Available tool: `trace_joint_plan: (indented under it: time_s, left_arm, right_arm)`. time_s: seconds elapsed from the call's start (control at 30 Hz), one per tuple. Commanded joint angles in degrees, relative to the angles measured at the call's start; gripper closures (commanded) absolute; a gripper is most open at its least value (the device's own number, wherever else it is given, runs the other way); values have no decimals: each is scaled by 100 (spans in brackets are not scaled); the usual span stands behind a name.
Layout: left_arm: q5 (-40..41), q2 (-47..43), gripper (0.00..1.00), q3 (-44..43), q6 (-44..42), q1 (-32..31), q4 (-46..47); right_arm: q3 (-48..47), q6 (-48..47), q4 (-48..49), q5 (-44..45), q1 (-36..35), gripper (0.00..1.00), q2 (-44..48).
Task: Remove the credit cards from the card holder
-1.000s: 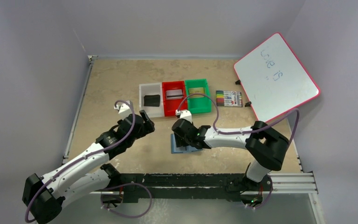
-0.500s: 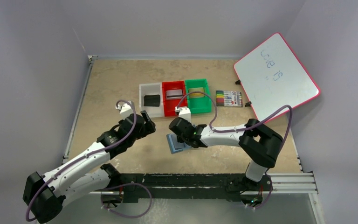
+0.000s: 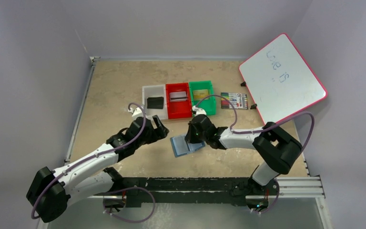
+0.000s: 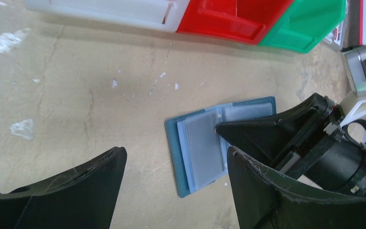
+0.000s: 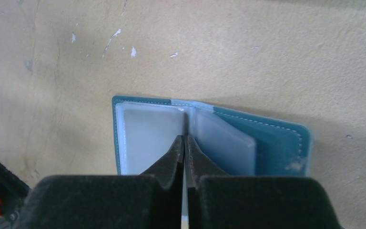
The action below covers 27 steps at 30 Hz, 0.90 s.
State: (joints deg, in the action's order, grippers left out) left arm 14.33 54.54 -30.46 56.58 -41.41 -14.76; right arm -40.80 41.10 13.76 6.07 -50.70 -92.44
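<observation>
Mottled beige tabletop (image 3: 109, 86): you have one teal card holder (image 3: 181, 145) lying open, glossy clear pockets up, near three plastic bins (image 3: 178, 114). Your right gripper (image 5: 184, 138) is clenched at its fold; your left gripper (image 3: 160, 129) gapes.

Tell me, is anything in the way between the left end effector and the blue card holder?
Nothing lies on the table between the open left end effector and the card holder. The shut right end effector sits at its middle fold.
</observation>
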Motion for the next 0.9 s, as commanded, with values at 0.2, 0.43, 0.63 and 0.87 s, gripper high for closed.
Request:
trace_joint_plan:
  time_s: [0.2, 0.43, 0.63, 0.87]
  left_arm:
    - [-686, 479, 23, 230, 391, -308, 1454]
    - [786, 107, 25, -53, 523, -504, 360]
    - [1888, -738, 25, -113, 769, -517, -476]
    - [2008, -853, 25, -180, 803, -517, -790]
  right_arm:
    - [587, 311, 818, -1028, 403, 99, -49]
    - [325, -490, 306, -315, 215, 52, 607]
    - [76, -1146, -250, 608, -419, 40, 1108]
    - [-596, -1442, -1111, 1532, -1231, 37, 345]
